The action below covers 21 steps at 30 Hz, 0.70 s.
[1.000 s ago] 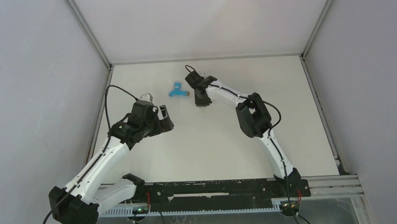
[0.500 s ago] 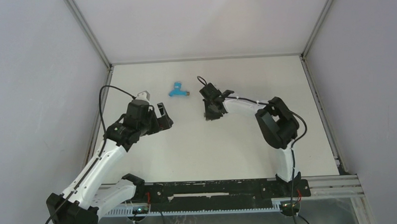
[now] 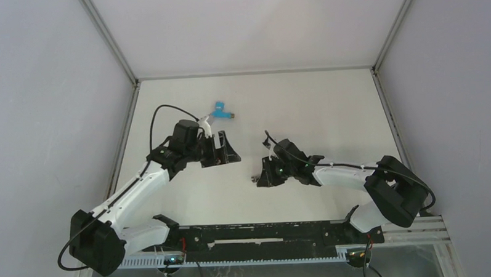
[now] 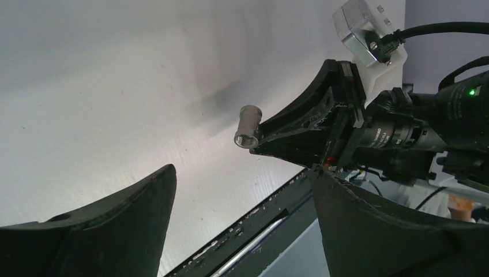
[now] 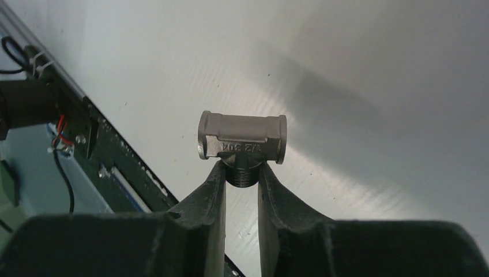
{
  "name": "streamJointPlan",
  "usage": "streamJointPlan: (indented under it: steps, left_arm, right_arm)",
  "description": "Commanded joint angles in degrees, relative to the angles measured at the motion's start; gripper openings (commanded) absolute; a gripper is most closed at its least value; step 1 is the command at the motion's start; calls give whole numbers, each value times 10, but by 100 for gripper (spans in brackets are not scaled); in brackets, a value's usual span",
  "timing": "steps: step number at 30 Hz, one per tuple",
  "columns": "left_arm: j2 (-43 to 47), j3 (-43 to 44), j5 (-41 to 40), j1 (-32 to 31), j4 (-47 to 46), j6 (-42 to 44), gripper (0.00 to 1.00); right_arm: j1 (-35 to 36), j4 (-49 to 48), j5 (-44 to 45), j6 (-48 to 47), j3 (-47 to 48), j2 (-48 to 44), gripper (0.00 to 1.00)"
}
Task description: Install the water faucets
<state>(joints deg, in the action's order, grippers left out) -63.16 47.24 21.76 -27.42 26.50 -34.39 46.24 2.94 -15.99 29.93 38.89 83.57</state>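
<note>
The bright-blue tap [image 3: 219, 111] with its brass threaded end lies on the white table at the back, just beyond my left arm. My right gripper [image 3: 257, 177] is shut on the threaded stem of the grey metal tee fitting [image 5: 242, 140] and holds it above the table at centre front. The fitting also shows in the left wrist view [image 4: 248, 126], at the tip of the right gripper. My left gripper [image 3: 226, 153] is open and empty, left of the fitting and facing it. The tap is out of both wrist views.
The black rail [image 3: 265, 233] runs along the table's near edge under both arms. Metal frame posts [image 3: 109, 40] and grey walls close in the left, right and back sides. The white table [image 3: 304, 112] spreads behind the grippers.
My right gripper has carried the fitting from beside the tap down toward the front centre. My left gripper has moved right and turned toward it. The tap has not moved.
</note>
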Motion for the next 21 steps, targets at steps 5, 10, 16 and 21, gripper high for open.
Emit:
streamJointPlan:
  steps: [5, 10, 16, 21]
  left_arm:
    - [-36, -41, 79, -13, -99, -47, 86]
    - [-67, -63, 87, -32, -124, -71, 86]
    - [-72, -86, 91, -44, -145, -86, 81]
    - [-77, -89, 90, -52, -150, -93, 69]
  right_arm:
    - [-1, -191, -97, 44, -27, -33, 0]
    - [0, -217, -124, 68, -27, -27, 0]
    - [2, -223, -123, 81, -27, -33, 0]
    - [3, -236, -120, 92, -27, -34, 0]
